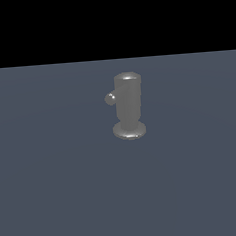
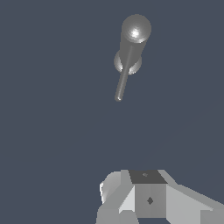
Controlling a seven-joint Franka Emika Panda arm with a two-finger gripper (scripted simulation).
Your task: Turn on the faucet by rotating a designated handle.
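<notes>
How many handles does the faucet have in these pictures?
1. The handle sticks out sideways from the faucet; in the exterior view it shows end-on as a small knob on the faucet's left. A handle behind the body could be hidden, but neither view shows one.

A glossy grey faucet (image 1: 129, 106) stands upright on its wider round disc foot. Its thin straight handle (image 2: 124, 75) juts sideways from the cylinder, showing end-on as a small knob in the exterior view.
</notes>
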